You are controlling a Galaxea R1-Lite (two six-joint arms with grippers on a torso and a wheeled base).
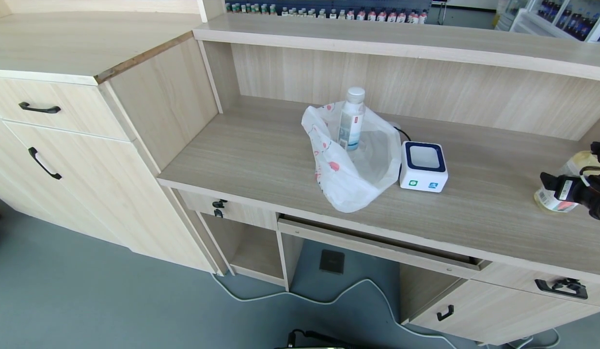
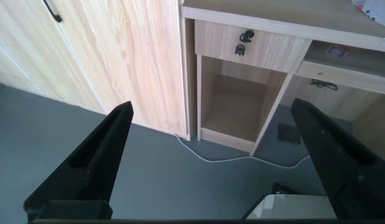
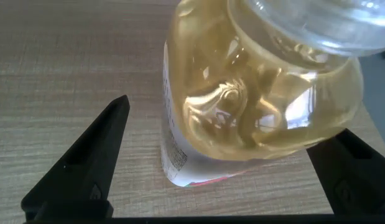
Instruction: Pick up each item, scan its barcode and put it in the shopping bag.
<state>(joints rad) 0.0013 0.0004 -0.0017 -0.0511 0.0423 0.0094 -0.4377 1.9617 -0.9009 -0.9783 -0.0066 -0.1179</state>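
Bottle of clear plastic holding yellow liquid [image 3: 254, 106] stands on the pale wooden worktop [image 1: 261, 160], well right of the white-and-blue box scanner [image 1: 423, 166]; we see right fingers [image 3: 86, 162] spread around it, left fingers [image 2: 92, 155] spread away from it.

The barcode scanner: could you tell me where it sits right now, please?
In the head view the barcode scanner sits on the wooden counter, immediately right of the shopping bag.

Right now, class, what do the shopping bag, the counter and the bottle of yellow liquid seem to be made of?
Shopping bag: probably thin plastic film, white, translucent and crumpled. Counter: pale wood-grain board, likely laminate, matte. Bottle of yellow liquid: clear glossy plastic or glass; highlights glint and liquid shows through.
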